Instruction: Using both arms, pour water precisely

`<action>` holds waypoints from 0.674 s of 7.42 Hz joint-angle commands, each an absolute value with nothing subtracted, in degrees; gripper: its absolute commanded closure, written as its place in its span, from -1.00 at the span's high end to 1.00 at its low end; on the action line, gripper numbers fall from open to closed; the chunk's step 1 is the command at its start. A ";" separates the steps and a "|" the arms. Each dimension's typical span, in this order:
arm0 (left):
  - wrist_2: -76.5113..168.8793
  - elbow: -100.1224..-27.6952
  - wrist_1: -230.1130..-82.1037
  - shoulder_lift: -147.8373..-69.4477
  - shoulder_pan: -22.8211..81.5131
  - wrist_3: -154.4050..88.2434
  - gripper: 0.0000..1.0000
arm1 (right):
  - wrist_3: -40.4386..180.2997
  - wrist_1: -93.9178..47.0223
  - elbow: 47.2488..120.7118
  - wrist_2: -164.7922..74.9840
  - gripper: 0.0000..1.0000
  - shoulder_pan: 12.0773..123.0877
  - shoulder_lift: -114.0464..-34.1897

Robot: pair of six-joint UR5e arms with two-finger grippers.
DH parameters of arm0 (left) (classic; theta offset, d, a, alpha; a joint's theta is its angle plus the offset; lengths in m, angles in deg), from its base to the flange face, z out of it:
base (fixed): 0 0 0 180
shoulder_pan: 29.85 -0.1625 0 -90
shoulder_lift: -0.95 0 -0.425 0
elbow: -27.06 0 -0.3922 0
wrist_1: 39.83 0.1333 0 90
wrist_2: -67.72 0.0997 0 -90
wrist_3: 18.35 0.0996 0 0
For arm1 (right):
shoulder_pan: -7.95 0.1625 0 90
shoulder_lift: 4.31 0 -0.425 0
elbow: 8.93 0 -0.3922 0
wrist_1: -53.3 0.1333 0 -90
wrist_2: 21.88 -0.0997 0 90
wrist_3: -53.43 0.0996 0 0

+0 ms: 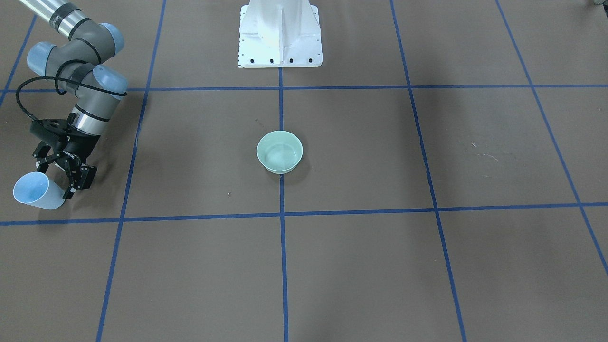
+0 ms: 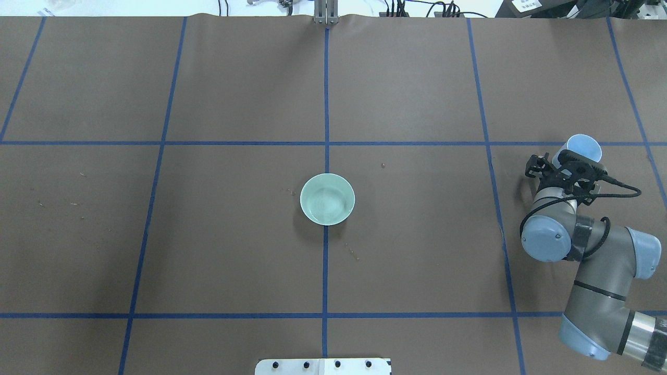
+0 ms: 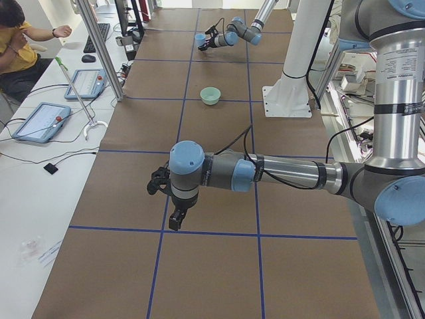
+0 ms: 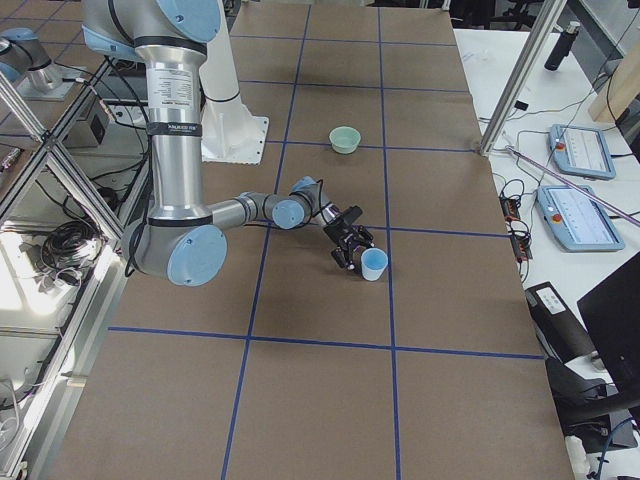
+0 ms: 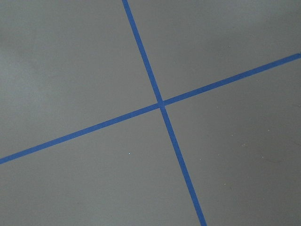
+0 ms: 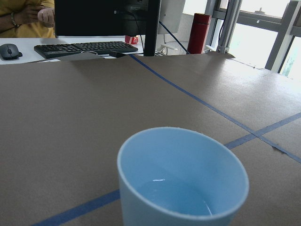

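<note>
Facing the robot, the right arm [image 1: 78, 45] reaches down at the table's [image 1: 380, 266] 9 o'clock edge. The right gripper [image 1: 58, 178] has its jaws spread wide, one finger on either side of a pale blue cup [image 1: 34, 191] standing upright; whether they touch it I cannot tell. A green bowl [image 1: 280, 152] sits at centre on a blue tape line [image 1: 283, 266], at 6 o'clock from the white pedestal [image 1: 280, 33]. From overhead, the cup lies between 2 and 3 o'clock from the bowl, well apart, just past the gripper. Along the table from the robot's left, the near left arm [image 3: 285, 174] stretches out high over the table, and its left gripper [image 3: 166, 201] hangs above bare brown surface; how wide it stands I cannot tell. From the right end, the cup stands at the gripper's 4 o'clock. The left wrist camera shows only crossing tape lines. The right wrist camera looks into the cup, where the water [image 6: 174, 197] lies shallow at the bottom.
</note>
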State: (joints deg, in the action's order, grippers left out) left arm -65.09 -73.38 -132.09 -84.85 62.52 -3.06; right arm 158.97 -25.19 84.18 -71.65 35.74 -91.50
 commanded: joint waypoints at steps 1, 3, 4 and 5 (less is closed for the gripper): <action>-65.09 -73.40 -132.03 -84.92 62.44 -3.06 1.00 | 158.81 -25.19 82.57 -71.28 1.00 36.34 -91.14; -65.09 -73.40 -132.03 -85.00 62.52 -3.06 1.00 | 158.72 -25.10 82.57 -71.28 1.00 37.13 -91.32; -65.09 -73.40 -132.03 -85.01 62.52 -3.06 1.00 | 158.64 -25.10 82.57 -71.36 1.00 37.83 -91.67; -65.00 -73.40 -132.03 -85.01 62.52 -3.06 1.00 | 158.63 -25.10 82.57 -71.28 1.00 38.62 -91.76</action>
State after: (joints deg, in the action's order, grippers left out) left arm -65.07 -73.40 -132.03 -84.99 62.52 -3.06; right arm 158.67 -25.11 82.58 -71.32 37.70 -91.56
